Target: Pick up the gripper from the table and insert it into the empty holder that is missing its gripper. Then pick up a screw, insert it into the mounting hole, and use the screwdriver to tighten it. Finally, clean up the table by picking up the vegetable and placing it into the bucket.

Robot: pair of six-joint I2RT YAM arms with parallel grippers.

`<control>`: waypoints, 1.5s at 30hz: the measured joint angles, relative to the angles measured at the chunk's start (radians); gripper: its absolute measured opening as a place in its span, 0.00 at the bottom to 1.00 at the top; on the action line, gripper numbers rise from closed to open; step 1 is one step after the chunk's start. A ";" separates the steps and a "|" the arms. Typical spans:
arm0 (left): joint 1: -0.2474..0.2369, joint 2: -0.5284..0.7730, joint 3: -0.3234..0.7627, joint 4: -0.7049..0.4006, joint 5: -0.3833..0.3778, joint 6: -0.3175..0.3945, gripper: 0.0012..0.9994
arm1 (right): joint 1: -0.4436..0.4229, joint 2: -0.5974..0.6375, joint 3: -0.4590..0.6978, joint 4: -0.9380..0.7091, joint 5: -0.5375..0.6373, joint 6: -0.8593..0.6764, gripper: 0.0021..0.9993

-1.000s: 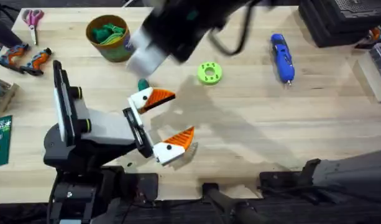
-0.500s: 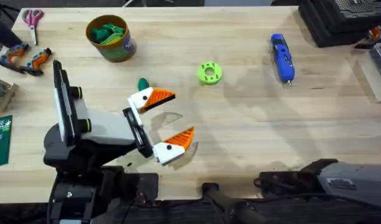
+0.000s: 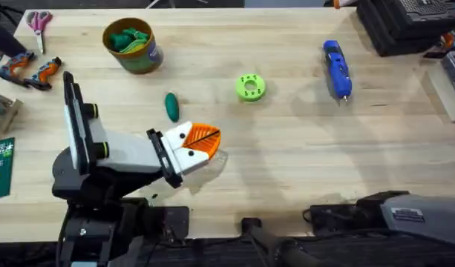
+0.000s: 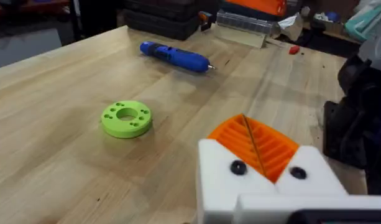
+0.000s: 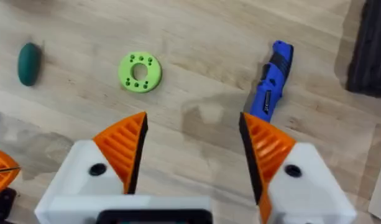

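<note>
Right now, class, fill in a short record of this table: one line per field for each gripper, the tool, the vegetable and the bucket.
left gripper: shut, pads together, holding nothing
right gripper: open, above the table
screwdriver: lying flat, far right
vegetable: on the table, outside the bucket
bucket: upright, far left, green items inside
lime disc: flat, mid-table

Overhead looks down across the table [image 3: 301, 156]; both low wrist cameras share the screwdriver [image 4: 173, 56] and lime disc [image 5: 140, 72].

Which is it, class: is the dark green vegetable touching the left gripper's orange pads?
Apart. Overhead, bare wood separates the vegetable from the left gripper.
</note>
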 joint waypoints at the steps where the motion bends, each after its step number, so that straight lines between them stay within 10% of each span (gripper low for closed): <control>1: 0.000 0.000 0.000 0.000 0.000 0.000 0.00 | -0.006 -0.002 -0.007 -0.001 0.003 0.000 0.85; 18: 0.000 0.000 0.000 0.000 0.000 0.000 0.00 | -0.358 -0.018 -0.519 0.285 0.015 -0.028 0.99; 29: 0.000 0.000 0.000 0.000 0.000 0.000 0.00 | -0.356 0.456 -0.343 0.422 0.006 -0.123 0.99; 45: 0.000 0.000 0.000 0.000 0.000 0.000 0.00 | -0.356 0.695 -0.208 0.458 0.010 -0.146 0.98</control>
